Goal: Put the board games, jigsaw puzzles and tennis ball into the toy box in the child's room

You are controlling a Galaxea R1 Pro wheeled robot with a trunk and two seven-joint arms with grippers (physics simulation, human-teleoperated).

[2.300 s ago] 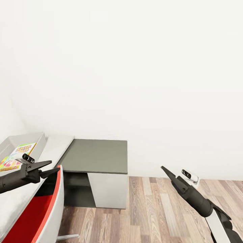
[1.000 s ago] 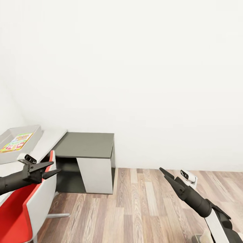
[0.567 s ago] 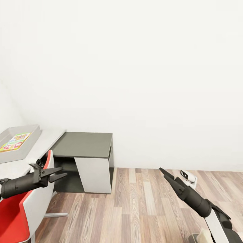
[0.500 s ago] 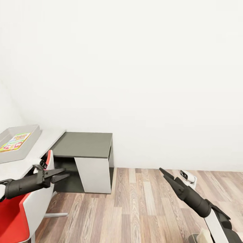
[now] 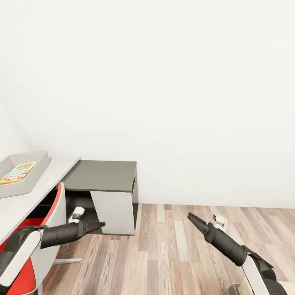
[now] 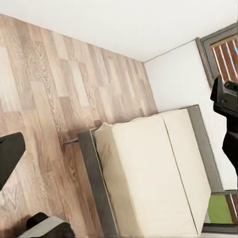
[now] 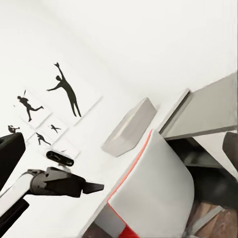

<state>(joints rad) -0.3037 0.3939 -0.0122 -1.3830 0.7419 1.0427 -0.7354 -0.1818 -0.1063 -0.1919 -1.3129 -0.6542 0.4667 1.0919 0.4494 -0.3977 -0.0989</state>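
The left claw (image 5: 97, 225) looked open and empty, the right claw (image 5: 192, 218) likewise. A board game (image 5: 16, 172) lay in the toy box (image 5: 25, 186) on the tabletop (image 5: 46, 184), frame's left. The left arm could clip the red chair (image 5: 50, 241) beside it. White walls, wood floor (image 5: 172, 250).

One board game (image 5: 15, 173), one toy box (image 5: 36, 172), one bed (image 6: 153, 173), two grippers.

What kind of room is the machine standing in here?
Probably a child's bedroom or playroom. A bed with a cream mattress stands on the wood-plank floor, a bright board game lies in a grey toy box on the table, and sporty silhouette pictures hang on the wall.
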